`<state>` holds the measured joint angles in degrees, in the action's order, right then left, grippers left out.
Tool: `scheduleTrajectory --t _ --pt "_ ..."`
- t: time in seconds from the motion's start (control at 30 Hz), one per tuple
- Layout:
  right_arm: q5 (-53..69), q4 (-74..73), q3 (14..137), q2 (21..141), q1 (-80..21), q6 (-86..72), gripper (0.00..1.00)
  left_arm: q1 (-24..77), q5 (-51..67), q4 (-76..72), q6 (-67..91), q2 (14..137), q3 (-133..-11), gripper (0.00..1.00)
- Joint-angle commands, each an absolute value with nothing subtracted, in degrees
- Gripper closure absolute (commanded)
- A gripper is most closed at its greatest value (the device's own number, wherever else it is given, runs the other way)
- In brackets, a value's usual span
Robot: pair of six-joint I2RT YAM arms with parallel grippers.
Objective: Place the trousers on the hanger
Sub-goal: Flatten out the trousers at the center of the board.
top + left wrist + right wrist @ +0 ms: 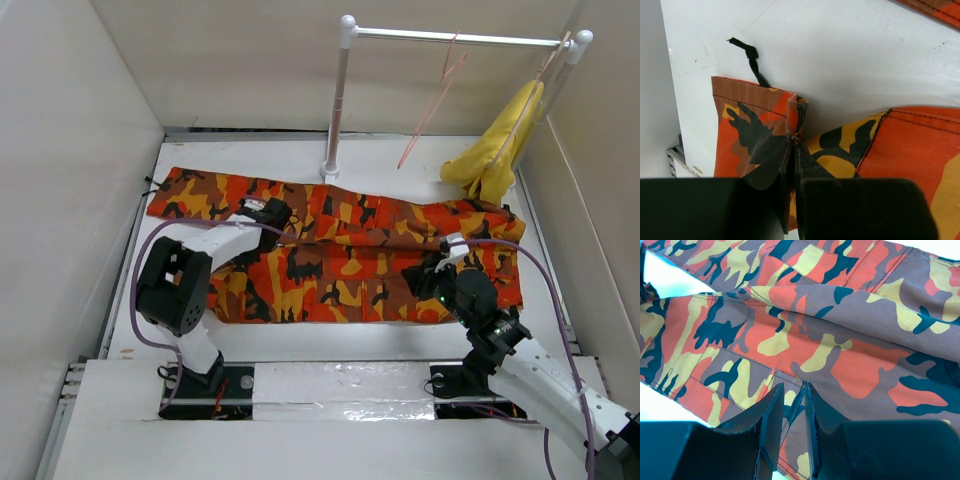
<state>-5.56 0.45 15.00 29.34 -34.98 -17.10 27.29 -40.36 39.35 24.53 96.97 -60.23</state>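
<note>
The camouflage trousers lie flat across the table, folded lengthwise. The salmon-pink hanger hangs on the white rail at the back, apart from them. My left gripper rests on the trousers' left part. In the left wrist view it is shut, pinching a raised fold of the trousers by a leg hem, near a black drawstring. My right gripper is above the right part. In the right wrist view it is nearly closed and empty.
A white rail stand rises at the back middle. A plain yellow cloth hangs on a beige hanger at the rail's right end. White walls enclose the table on three sides.
</note>
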Motion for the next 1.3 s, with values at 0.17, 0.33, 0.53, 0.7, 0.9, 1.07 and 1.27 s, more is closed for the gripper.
scheduleTrajectory --t 0.17,0.33,0.53,0.7,0.9,1.07,1.27 --pt "-7.73 1.23 15.12 30.15 -35.6 -16.79 0.71 27.25 -42.35 38.15 31.18 75.35 -63.62 1.0" --pt "-10.54 0.88 14.41 29.36 -35.6 -17.75 0.88 26.72 -49.56 33.58 37.79 51.54 -64.78 1.0" --pt "-17.48 -1.41 15.38 31.28 -35.07 -20.74 0.96 26.72 -52.29 23.92 40.78 24.84 -56.53 1.0" --pt "-15.57 -1.58 18.8 39.0 -33.75 -21.88 0.75 26.72 -52.47 20.05 40.26 16.7 -55.46 1.0" --pt "-12.13 2.89 16.44 45.52 -33.75 -27.41 0.56 26.72 -48.35 15.65 35.69 17.32 -60.73 1.0" --pt "-12.74 7.99 17.05 55.26 -33.75 -30.84 0.5 26.72 -40.63 10.54 31.98 12.66 -57.84 1.0" --pt "-9.93 6.42 21.36 68.45 -38.13 -35.85 0.54 26.72 -35.25 8.36 30.95 11.17 -54.93 1.0"
